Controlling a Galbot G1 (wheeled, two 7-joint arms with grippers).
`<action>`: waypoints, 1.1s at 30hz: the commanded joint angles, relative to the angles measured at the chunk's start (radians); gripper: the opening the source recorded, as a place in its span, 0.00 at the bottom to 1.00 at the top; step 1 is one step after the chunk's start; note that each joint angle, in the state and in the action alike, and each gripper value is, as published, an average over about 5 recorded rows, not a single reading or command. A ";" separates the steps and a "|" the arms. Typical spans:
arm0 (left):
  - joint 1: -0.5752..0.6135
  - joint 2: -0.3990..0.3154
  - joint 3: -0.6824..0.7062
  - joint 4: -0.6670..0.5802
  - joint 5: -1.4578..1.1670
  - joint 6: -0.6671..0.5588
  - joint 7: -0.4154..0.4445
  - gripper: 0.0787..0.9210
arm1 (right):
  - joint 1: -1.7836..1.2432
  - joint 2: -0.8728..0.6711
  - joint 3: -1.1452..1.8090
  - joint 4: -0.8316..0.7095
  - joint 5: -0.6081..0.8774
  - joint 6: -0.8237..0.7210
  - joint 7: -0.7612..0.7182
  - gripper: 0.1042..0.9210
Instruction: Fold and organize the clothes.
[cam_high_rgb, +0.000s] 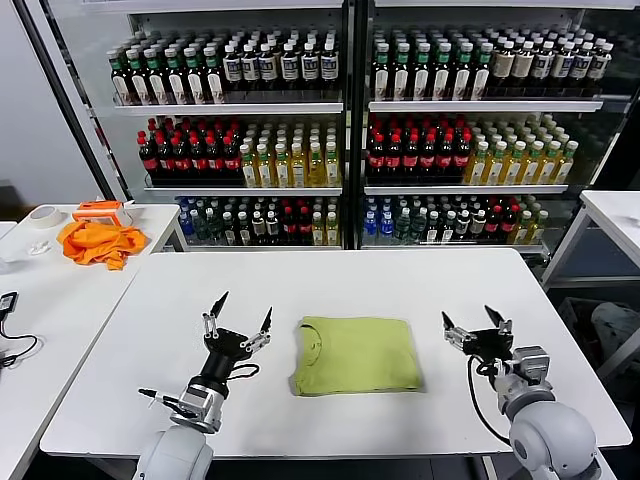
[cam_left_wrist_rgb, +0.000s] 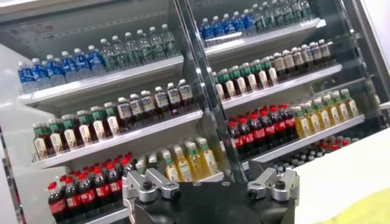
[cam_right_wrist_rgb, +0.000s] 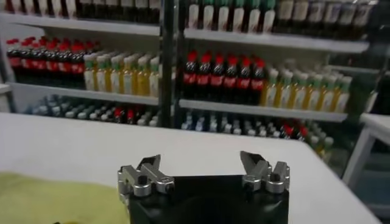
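Fingers spread wide on both grippers, the left gripper (cam_high_rgb: 240, 322) and right gripper (cam_high_rgb: 472, 321) flank the folded lime T-shirt (cam_high_rgb: 357, 355), untouched between them near the white tabletop's (cam_high_rgb: 330, 275) middle.

The left gripper (cam_high_rgb: 242, 314) stands with its fingers spread wide and pointing up and forward, holding nothing, its forearm rising from below. The right gripper (cam_high_rgb: 472, 320) mirrors it on the other side, fingers parted wide and empty, wrist angled slightly downward.
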 joint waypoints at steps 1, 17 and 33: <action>-0.013 -0.025 -0.007 0.043 -0.012 -0.014 0.015 0.88 | 0.018 0.042 0.039 -0.145 -0.209 0.239 -0.052 0.88; -0.014 -0.025 -0.029 0.053 -0.060 0.019 0.048 0.88 | 0.032 0.063 0.020 -0.166 -0.220 0.261 -0.049 0.88; -0.039 -0.017 -0.064 0.091 -0.056 0.011 0.052 0.88 | 0.050 0.062 0.038 -0.220 -0.267 0.311 -0.085 0.88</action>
